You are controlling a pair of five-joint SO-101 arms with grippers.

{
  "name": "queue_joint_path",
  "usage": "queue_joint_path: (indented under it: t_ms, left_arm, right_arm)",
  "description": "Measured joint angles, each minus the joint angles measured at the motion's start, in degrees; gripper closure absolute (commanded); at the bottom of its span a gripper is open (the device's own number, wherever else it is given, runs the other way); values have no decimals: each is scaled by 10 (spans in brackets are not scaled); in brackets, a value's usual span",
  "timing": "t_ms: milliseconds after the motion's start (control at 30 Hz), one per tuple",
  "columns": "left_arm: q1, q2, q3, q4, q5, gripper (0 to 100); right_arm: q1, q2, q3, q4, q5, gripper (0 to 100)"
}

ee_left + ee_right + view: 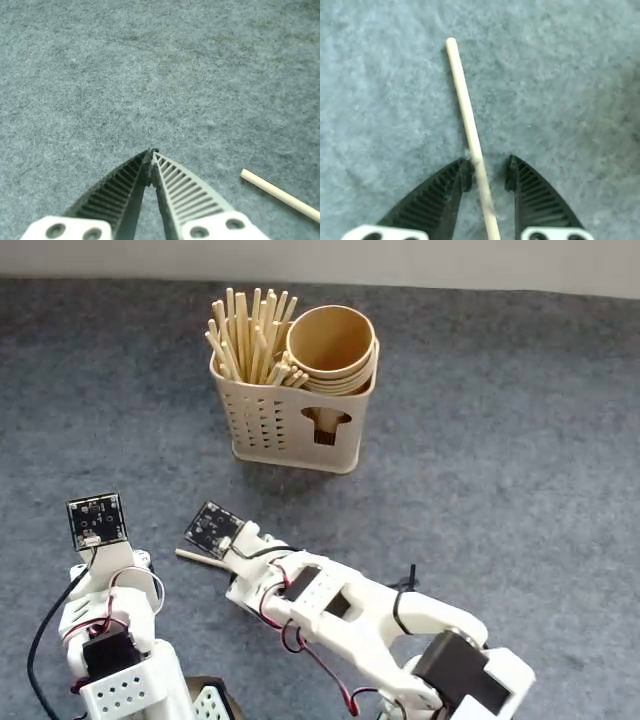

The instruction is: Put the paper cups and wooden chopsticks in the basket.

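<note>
Notably, right gripper [487,172] stood with jaws apart, straddling loose chopstick [465,105] on grey mat [500,440], stick nearer one jaw. Left gripper [151,155] sat closed, empty. Basket [290,425] held cups [330,340]. Good grasp probably needed centring before closing.

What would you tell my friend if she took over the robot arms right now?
Left gripper: shut, empty, over the grey mat.
Right gripper: open, one finger on each side of a loose wooden chopstick lying on the mat; not yet gripped.
Done: stacked paper cups and bundle of chopsticks stand in the basket.
Left: probably grip that chopstick and carry it to the basket.
</note>
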Motion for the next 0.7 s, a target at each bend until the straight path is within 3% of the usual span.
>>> queue_joint_path:
  t_ms: [167,367,700]
  left_arm:
    - [0,0,0,0,0,979]
    - [0,0,0,0,0,979]
    - [0,0,0,0,0,979]
  right_arm:
    - [0,11,-4,0,24,996]
    - [10,5,-23,25,28,993]
    - [35,-111,-27,206,28,991]
